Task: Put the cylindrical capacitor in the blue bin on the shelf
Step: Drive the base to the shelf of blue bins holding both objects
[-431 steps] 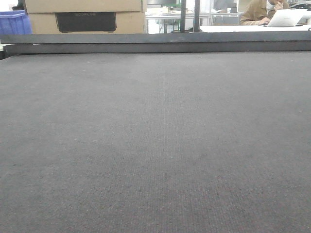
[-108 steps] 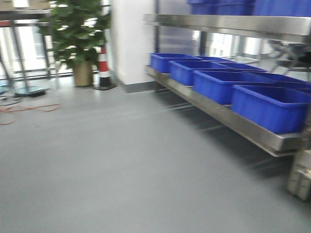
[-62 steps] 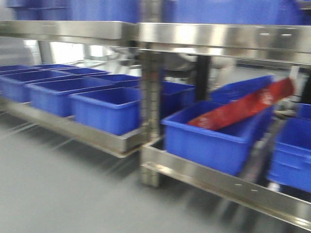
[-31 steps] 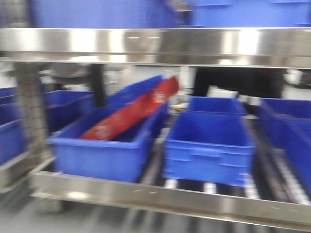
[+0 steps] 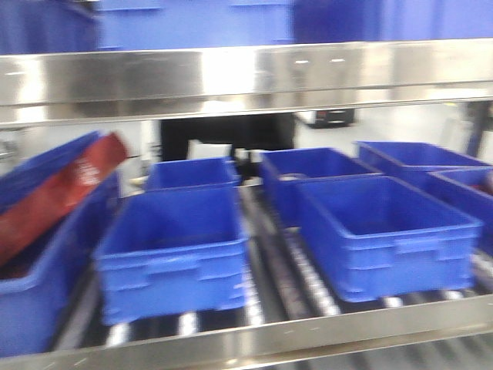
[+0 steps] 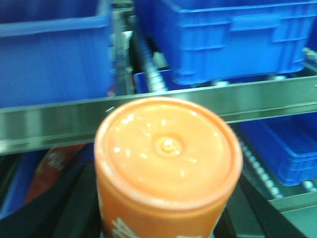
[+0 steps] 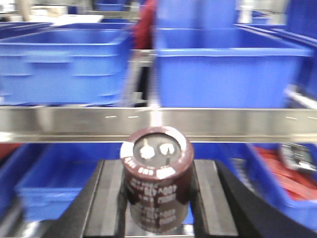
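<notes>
You were facing the shelf [image 5: 231, 73], its shiny upper rail across the top of the front view and blue bins sitting on the roller tracks below. Two bins lay nearest you, the left bin [image 5: 173, 250] and the right bin [image 5: 389, 231], and a red packet [image 5: 58, 189] leaned out of another at the far left. From the right wrist, the front rail [image 7: 247, 121] stood between your arm and the bins. I judged the good move was to carry the capacitor above that rail first. Then you could reach forward until it hung over a bin's open middle, not its near wall, and let go low so the short cylinder would not bounce out. The pictures were blurred, so letting the base settle before reaching looked wise. Your left gripper [image 6: 163, 223] seemed closed round an orange can [image 6: 166, 163], best kept clear of the reach. Your right gripper [image 7: 157, 198] was clamped on the capacitor [image 7: 157, 173]. It was upright between the pads [image 7: 111, 198], terminals up, short of the rail and not yet over any bin.
</notes>
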### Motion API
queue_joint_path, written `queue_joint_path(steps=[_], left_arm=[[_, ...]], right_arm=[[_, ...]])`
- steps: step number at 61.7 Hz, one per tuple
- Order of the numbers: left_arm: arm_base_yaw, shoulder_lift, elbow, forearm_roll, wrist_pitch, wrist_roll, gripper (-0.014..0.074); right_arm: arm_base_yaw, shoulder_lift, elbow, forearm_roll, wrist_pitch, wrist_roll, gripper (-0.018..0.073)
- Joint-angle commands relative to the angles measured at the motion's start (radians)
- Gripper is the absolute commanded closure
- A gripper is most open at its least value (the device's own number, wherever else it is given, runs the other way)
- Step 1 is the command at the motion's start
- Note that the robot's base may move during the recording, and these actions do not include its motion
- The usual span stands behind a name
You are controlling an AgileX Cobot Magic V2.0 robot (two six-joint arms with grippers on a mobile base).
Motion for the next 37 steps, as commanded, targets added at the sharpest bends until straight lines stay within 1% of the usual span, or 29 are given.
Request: queue_joint_path(steps=[1,37], left_arm=[[-0.005,-0.004,0.001,0.0,-0.017,-0.004,0.0707],[-0.005,-0.004,0.001,0.006,-0.017,-0.004,0.0707]], right_arm=[[0.0,-0.001,-0.003,-0.006,-0.032,-0.006,0.0712],[0.0,-0.001,-0.003,-0.006,-0.032,-0.006,0.0712]])
